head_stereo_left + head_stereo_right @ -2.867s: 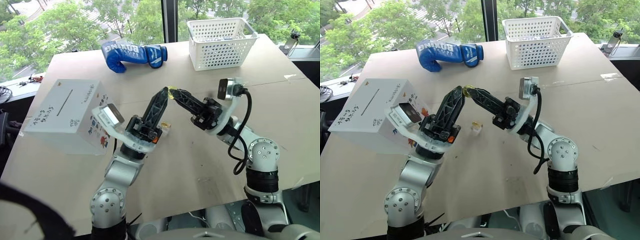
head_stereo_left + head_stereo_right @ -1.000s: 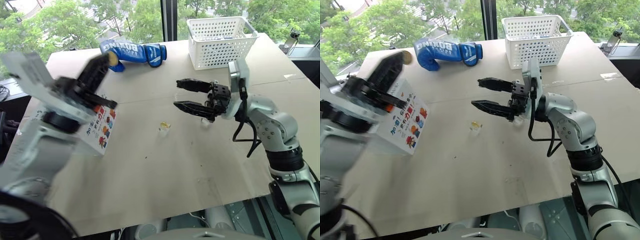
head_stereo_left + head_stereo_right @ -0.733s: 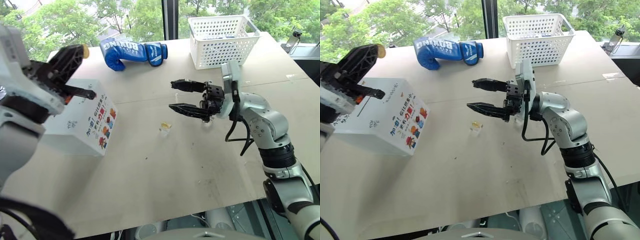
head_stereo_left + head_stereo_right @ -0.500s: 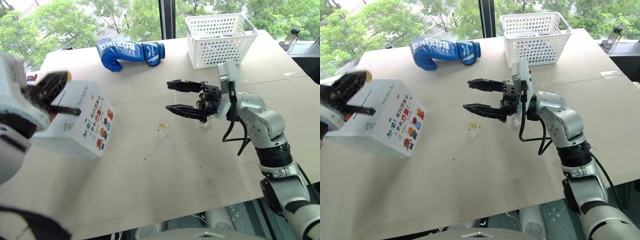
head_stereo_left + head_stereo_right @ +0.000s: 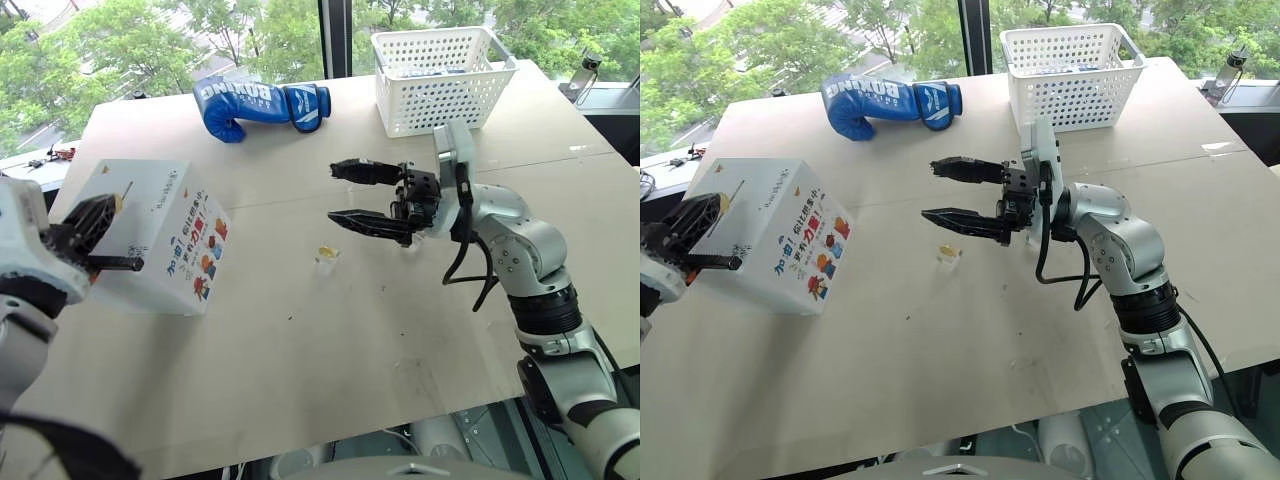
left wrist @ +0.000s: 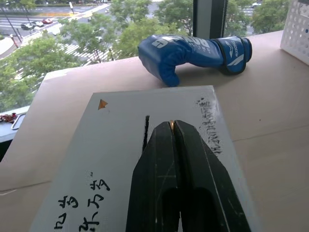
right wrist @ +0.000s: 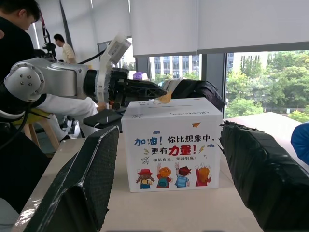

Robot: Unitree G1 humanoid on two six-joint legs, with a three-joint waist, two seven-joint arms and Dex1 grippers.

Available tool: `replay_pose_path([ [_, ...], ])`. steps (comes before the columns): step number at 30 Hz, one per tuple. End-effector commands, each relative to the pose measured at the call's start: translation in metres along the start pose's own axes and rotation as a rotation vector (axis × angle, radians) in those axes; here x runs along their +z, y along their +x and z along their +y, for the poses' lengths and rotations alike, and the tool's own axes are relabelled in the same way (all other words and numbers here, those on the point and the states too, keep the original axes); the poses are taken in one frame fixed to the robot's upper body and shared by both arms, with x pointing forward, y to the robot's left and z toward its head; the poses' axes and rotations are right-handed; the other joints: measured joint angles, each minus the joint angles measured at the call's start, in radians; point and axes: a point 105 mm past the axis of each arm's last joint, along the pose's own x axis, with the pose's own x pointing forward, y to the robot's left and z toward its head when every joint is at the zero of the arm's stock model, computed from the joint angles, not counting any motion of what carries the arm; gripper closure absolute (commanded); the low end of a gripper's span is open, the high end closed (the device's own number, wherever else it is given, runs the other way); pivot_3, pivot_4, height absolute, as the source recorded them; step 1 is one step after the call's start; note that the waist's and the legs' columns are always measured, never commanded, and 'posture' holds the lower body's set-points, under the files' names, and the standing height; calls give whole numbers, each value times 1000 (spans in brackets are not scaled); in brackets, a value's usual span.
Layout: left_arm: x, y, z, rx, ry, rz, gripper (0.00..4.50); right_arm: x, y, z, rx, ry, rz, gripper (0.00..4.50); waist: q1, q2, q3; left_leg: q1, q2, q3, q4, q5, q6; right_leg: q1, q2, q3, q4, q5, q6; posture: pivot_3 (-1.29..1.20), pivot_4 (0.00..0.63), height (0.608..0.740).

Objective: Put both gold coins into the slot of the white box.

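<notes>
Swinging left and down from mid-table, the left claw (image 6: 172,126) now hangs over the white box (image 5: 165,215), pressed together on a gold coin (image 7: 165,98) just beside the slot (image 6: 146,131). Neither coin looks posted yet. A second gold coin (image 5: 326,251) rests mid-table on a small clear holder (image 5: 326,264), near the spread, empty right claw (image 5: 340,192).

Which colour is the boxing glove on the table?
The boxing glove is blue with white lettering; the left wrist view shows it best.
</notes>
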Motion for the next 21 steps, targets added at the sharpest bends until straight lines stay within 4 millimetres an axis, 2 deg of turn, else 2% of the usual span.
replay_pose_path([
  [1,4,-2,11,42,27,-28,4500,15,3,3,20,-56,-30,885,1,0,0,0,0,0,0,0,0,0,0,0,0,0,0,0,150,721],
  [11,-14,4,18,68,59,54,4500,17,3,3,4,-60,-36,885,-1,0,0,1,0,0,0,0,0,0,0,0,1,0,0,0,150,721],
  [16,-16,6,16,61,26,59,4500,18,5,3,2,-60,-40,885,-1,0,0,2,0,1,0,0,-1,0,0,1,4,0,0,0,150,721],
  [19,-12,6,17,73,38,42,3701,18,5,3,0,-58,-40,821,0,1,0,2,0,1,2,0,-1,0,0,1,6,0,0,0,150,721],
  [20,-7,7,19,93,52,14,3178,17,5,3,-1,-57,-37,821,0,1,0,2,0,1,3,0,-1,0,0,1,6,0,0,0,150,721],
  [21,-4,8,21,108,60,-7,2860,17,5,3,-3,-55,-35,821,0,0,-1,2,0,1,3,0,-1,0,0,1,7,0,0,0,150,721],
])
